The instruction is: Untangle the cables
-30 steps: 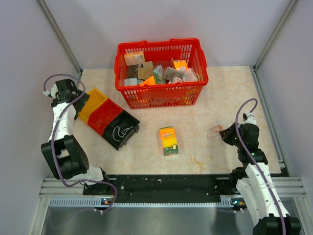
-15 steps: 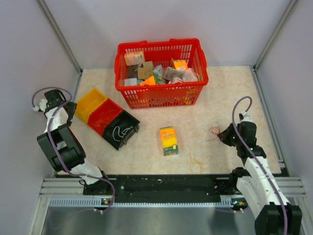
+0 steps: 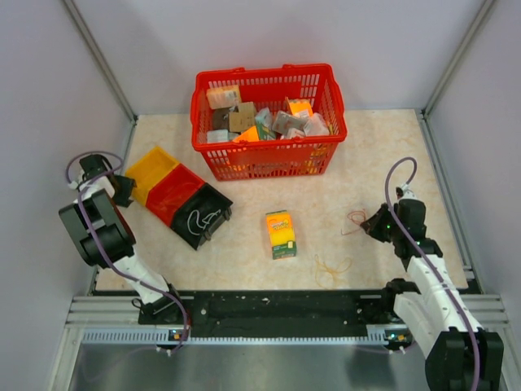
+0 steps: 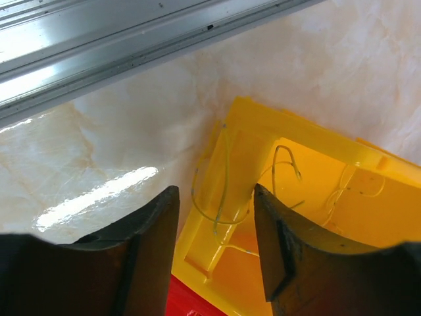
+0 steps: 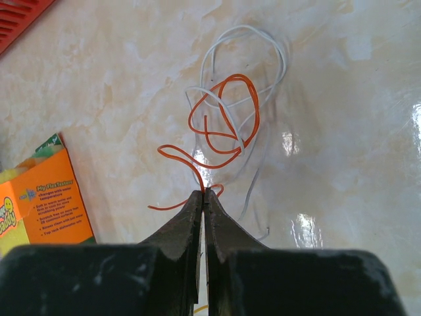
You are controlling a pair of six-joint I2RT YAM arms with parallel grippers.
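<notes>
**Left jaws apart, right jaws pinched shut**

- left arm (image 3: 96,232): folded tight at the far left side. The dark elbow bulk sits high toward the overhead camera, with the wrist tucked just beyond it.
- left gripper (image 4: 214,197): tilted downward. Its dark fingers (image 4: 148,230) stand apart with a plain gap between them.
- right arm (image 3: 429,281): stretched forward from its base along the right side. The white links run up to a dark wrist turned toward the left.
- right gripper (image 5: 204,193): held low, with the fingertips pressed together and nipping an orange strand of the cables (image 5: 223,118).
</notes>
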